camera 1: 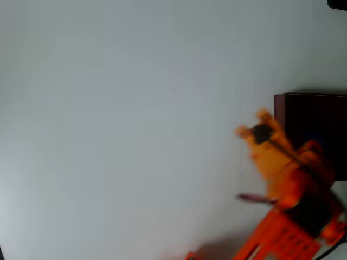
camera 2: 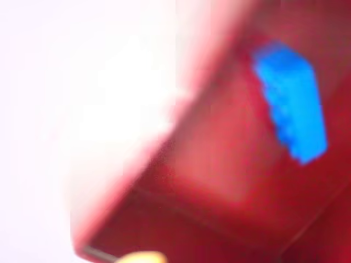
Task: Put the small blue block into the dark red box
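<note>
The dark red box (camera 1: 312, 116) stands at the right edge of the overhead view, cut off by the frame, with a near-black interior. In the blurred wrist view the small blue block (camera 2: 290, 104) lies inside the box (camera 2: 208, 164), on its red floor near a wall. My orange gripper (camera 1: 252, 123) is smeared by motion just left of the box's left wall. Its two tips look spread apart with nothing between them. A pale fingertip (camera 2: 137, 257) shows at the bottom edge of the wrist view.
The orange arm (camera 1: 293, 216) reaches in from the bottom right corner. A white tabletop (camera 1: 119, 124) stretches to the left of the box. A small dark object (camera 1: 337, 3) sits at the top right corner.
</note>
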